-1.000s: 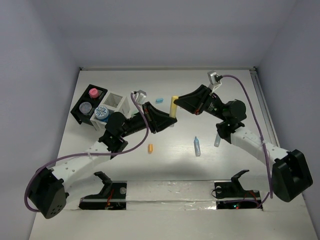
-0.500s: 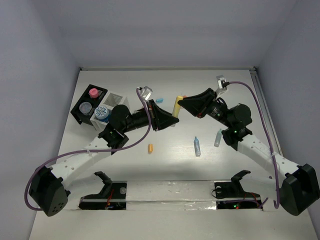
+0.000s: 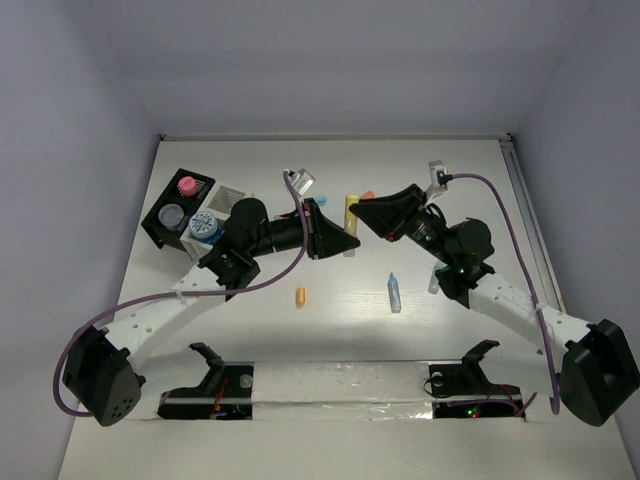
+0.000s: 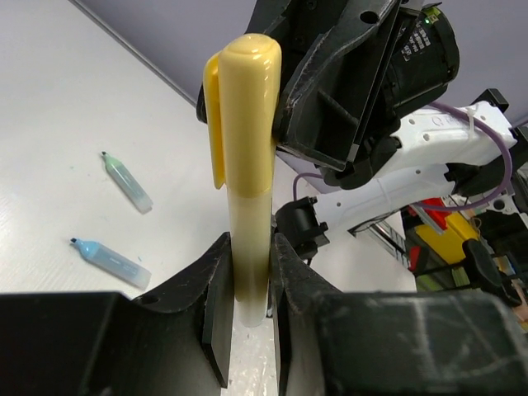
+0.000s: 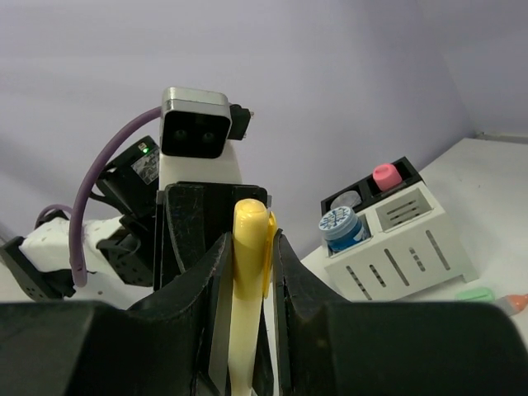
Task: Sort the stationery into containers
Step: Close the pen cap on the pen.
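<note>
Since the frame a second ago, both tools have shifted only slightly, staying together at the yellow stick [image 3: 351,207]. We now find both tools meeting nose to nose at mid-tabletop, well apart from the containers.

Tool state:
- Left tool: clamped on the lower barrel of the yellow stick. In the left wrist view both fingers press against it.
- Right tool: clamped on the capped end. In the right wrist view its fingers sit on either side of the cap, touching it.

We judge the yellow stick to be lifted clear of the tabletop, gripped by both tools at once.

We read this step as a handover from right to left. The black tray [image 3: 158,228] and the adjoining white box [image 3: 232,196] lie at the far left, on the left arm's side. The next move calls for the right tool to release before the left arm withdraws. If both arms pull while clamped, the stick may twist in the grip or the cap may come off.

An orange stick [image 3: 300,296], a blue stick [image 3: 395,293] and a green stick [image 4: 128,183] lie loose on the tabletop. A pink-topped tub [image 3: 186,185] already stands in the black tray. We judge the sort to be only partly done.
</note>
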Tool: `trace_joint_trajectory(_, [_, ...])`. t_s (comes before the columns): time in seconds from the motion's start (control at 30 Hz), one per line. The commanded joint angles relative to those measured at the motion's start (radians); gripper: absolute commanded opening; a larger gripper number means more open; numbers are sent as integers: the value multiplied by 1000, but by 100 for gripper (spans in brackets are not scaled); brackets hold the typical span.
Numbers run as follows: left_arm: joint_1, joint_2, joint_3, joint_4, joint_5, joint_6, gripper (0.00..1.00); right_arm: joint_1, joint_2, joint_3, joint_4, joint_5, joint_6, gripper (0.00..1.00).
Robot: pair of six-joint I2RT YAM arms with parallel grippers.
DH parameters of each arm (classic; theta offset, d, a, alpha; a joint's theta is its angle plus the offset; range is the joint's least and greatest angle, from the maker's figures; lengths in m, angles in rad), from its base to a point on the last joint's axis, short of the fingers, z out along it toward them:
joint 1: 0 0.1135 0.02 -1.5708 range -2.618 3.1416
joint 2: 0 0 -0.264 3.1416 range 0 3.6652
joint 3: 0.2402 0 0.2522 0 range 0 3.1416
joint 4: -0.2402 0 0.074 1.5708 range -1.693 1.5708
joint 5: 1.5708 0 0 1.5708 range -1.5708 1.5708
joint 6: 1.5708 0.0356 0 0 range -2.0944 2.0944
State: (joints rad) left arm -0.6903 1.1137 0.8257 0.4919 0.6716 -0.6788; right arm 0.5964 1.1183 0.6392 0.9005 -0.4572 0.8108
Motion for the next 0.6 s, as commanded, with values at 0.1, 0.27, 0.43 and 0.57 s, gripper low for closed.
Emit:
trace_joint_trajectory(0.1, [69,-78,205,470,-219,-13,0,106,44,-142,-339,-337,-79,0])
trace_joint_trajectory(0.27, [69,-147,96,433,-262,-12,0,106,44,-81,-325,-240,-73,0])
trace_joint_trajectory(0.43, [69,-264,-80,266,-331,15,0,106,133,34,-247,-141,-58,0])
trace_joint_trajectory(0.57, [69,-376,-151,90,-379,62,0,106,283,192,-151,-127,-6,0])
